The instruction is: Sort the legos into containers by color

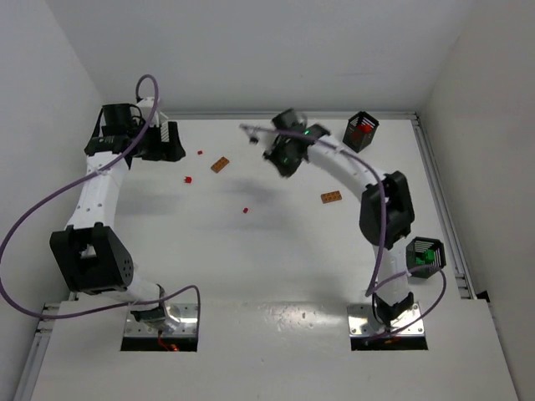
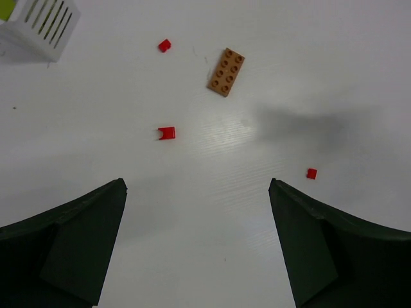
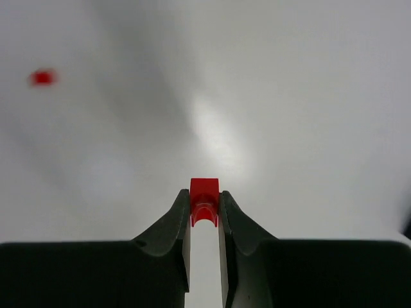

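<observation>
Right wrist view: the right tool (image 3: 204,208) is clenched on a small red lego (image 3: 204,190). The lego is pinched at the very tips of the two fingers, its top poking just beyond them, above the bench (image 3: 289,96). Another red piece (image 3: 42,77) lies blurred on the bench at the upper left of that view. In the top external view the right tool hangs over the far middle of the bench, between an orange-brown plate (image 1: 221,164) and a black basket (image 1: 361,131) holding red pieces. The left tool (image 2: 197,186) is released, fingers wide apart over bare bench. A red brick (image 2: 167,133) lies just ahead of its gap, and a second red bit (image 2: 311,173) lies near its right finger.
</observation>
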### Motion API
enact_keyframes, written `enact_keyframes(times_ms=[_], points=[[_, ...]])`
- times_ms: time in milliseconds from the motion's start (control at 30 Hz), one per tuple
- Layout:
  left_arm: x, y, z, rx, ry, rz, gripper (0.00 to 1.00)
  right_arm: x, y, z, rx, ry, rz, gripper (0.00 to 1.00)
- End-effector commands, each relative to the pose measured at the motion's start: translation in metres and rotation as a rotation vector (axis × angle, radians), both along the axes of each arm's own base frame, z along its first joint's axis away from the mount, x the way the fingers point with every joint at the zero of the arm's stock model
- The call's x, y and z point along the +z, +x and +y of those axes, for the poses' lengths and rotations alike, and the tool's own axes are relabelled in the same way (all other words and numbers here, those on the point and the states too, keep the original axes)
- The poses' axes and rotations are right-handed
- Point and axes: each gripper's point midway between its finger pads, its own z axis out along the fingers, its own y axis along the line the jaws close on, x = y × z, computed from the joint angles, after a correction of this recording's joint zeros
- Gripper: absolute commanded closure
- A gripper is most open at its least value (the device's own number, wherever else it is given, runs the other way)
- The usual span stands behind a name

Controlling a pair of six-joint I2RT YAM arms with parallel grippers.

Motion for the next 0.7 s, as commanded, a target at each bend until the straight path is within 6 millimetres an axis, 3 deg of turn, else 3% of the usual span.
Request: enact_keyframes(times_ms=[0,100,133,167,267,500,667], points=[[0.006,0.0,-0.01,-0.066,0.06,-0.031,0.01,0.084,0.09,-0.081,-0.32,0.11,-0.163,1.0],[-0.008,0.002,-0.023,-0.101,0.068,0.001,0.01,0.122,0.139,-0.126,-0.498,0.178,-0.271,1.0],[-0.015,0.004,-0.023,-0.102,0.065,0.018,0.01,0.13,0.154,-0.155,-0.581,0.197,-0.299,1.0],[-0.015,0.003,-0.029,-0.117,0.065,0.017,0.01,0.152,0.165,-0.165,-0.612,0.231,-0.347,1.0],[-0.027,0.006,-0.038,-0.138,0.068,0.046,0.01,0.163,0.19,-0.203,-0.712,0.263,-0.402,1.0],[-0.048,0.006,-0.037,-0.117,0.108,0.09,0.01,0.132,0.215,-0.255,-0.864,0.267,-0.389,1.0],[-0.056,0.002,-0.036,-0.103,0.108,0.1,0.01,0.135,0.23,-0.278,-0.914,0.292,-0.425,1.0]])
